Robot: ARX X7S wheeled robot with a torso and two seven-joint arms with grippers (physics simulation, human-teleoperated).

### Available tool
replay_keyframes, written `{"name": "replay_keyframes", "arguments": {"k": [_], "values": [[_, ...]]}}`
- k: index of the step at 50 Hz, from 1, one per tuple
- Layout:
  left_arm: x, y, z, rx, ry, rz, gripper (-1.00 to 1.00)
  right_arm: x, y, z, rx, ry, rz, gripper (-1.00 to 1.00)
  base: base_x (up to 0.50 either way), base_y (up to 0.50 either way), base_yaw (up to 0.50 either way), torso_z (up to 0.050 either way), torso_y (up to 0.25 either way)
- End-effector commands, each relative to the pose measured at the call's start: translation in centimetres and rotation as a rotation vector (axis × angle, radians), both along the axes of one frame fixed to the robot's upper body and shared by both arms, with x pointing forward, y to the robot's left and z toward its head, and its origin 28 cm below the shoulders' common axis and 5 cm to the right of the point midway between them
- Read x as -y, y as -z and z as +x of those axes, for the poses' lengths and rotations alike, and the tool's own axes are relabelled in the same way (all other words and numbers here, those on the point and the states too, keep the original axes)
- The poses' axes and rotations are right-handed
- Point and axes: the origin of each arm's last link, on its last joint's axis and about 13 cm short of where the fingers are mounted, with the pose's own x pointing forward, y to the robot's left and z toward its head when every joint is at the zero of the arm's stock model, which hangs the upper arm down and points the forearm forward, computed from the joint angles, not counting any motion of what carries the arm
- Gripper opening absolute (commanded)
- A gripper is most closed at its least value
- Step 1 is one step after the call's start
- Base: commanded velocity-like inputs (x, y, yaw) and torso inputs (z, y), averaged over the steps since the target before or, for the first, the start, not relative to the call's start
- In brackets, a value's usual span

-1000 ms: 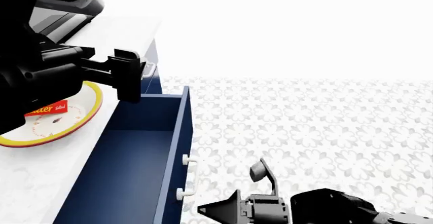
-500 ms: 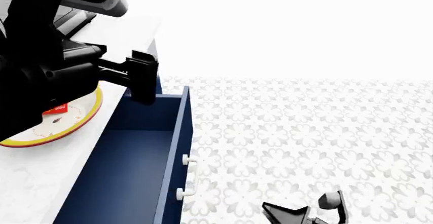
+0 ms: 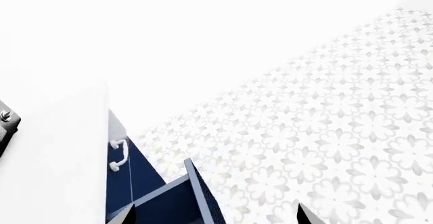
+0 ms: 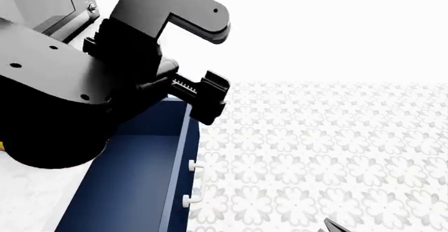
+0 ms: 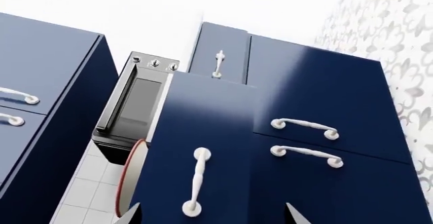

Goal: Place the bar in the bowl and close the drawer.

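Light: bright, flat, washed to white – backgrounds blown out | Shadows: almost none | Focus: sharp renders, no blur | Left arm (image 4: 84, 101) rendered near-black

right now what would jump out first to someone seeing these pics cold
In the head view, the bulky black left arm fills the near left, its claw hanging over the back corner of the open navy drawer. The drawer juts out over the flower-patterned floor, its white handle facing that floor. From the right wrist view, the drawer front stands out among navy cabinet doors, with the bowl edging out beside it.
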Motion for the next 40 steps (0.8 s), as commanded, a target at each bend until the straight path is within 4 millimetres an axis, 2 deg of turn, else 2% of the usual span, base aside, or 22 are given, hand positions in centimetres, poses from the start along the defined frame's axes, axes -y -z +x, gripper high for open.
{"name": "replay_keyframes", "arguments": {"k": [1, 18, 27, 33, 40], "values": [[4.1, 1.0, -0.8, 0.051, 0.05, 0.147, 1.0, 0.7, 0.6, -0.9, 0.012, 0.075, 0.036, 1.0, 0.0, 0.0, 0.0, 0.0, 0.0], [9.0, 6.4, -2.1, 0.079, 0.128, 0.407, 1.0, 0.4, 0.4, -0.5, 0.013, 0.086, 0.055, 1.0, 0.0, 0.0, 0.0, 0.0, 0.0], [10.6, 8.4, -3.3, 0.132, 0.149, 0.51, 1.0, 0.3, 0.0, 0.4, 0.01, 0.09, 0.06, 1.0, 0.0, 0.0, 0.0, 0.0, 0.0], [11.6, 10.2, -4.0, 0.146, 0.18, 0.557, 1.0, 0.1, -1.5, 3.0, 0.005, 0.092, 0.064, 1.0, 0.0, 0.0, 0.0, 0.0, 0.0], [12.2, 12.1, -4.3, 0.148, 0.2, 0.6, 1.0, 0.2, -1.4, 2.8, 0.002, 0.094, 0.067, 1.0, 0.0, 0.0, 0.0, 0.0, 0.0]]}}
